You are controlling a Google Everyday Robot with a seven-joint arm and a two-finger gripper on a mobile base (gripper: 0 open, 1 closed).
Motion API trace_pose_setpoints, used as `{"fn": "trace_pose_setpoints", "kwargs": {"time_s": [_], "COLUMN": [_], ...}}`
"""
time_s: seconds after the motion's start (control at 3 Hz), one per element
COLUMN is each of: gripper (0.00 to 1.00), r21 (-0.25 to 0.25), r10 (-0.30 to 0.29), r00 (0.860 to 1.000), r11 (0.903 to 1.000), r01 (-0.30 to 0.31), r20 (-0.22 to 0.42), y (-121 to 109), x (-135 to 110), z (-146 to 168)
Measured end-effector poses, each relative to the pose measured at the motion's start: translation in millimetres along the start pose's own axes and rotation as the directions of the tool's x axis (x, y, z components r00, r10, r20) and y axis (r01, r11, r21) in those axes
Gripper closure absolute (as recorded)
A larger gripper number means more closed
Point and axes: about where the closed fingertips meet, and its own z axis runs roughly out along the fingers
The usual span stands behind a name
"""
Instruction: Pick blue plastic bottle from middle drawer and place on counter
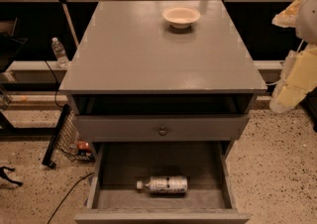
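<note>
- The gripper (287,94) shows at the right edge of the frame as a pale yellowish block at the end of the arm, hanging beside the cabinet's right corner, about level with the counter's front edge; whether it is open or closed cannot be told
- It holds nothing that can be seen and is well apart from the bottle
- The blue plastic bottle (163,184) lies on its side in the lower centre of the frame, white cap pointing left, label with dark print facing up
- It rests on the dark floor of the middle drawer (158,161), which is pulled out, and it sits near the drawer's front wall
- Above that, a closed drawer front (124,129) carries a small round knob (162,131), with an open dark slot over it
- The counter (158,54) fills the middle of the frame; a pale bowl (181,17) stands on it near the far edge, right of centre
- An upright clear water bottle (60,52) stands at the left of the frame, beyond the cabinet
- A black wire rack (62,136) leans at lower left on the speckled floor (277,168)
</note>
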Motion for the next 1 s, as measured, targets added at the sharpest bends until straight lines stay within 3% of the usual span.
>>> {"fn": "trace_pose_setpoints", "kwargs": {"time_s": [0.33,0.67,1.0], "gripper": [0.0,0.0,0.0], "r21": [0.001,-0.022,-0.08], "r10": [0.0,0.002,0.004], "r00": [1.0,1.0,1.0], "r11": [1.0,0.9998,0.9968], "r01": [0.0,-0.002,-0.002], "r20": [0.0,0.002,0.028], "y": [0,11,40], "x": [0,1,4], "z": [0,23,79]}}
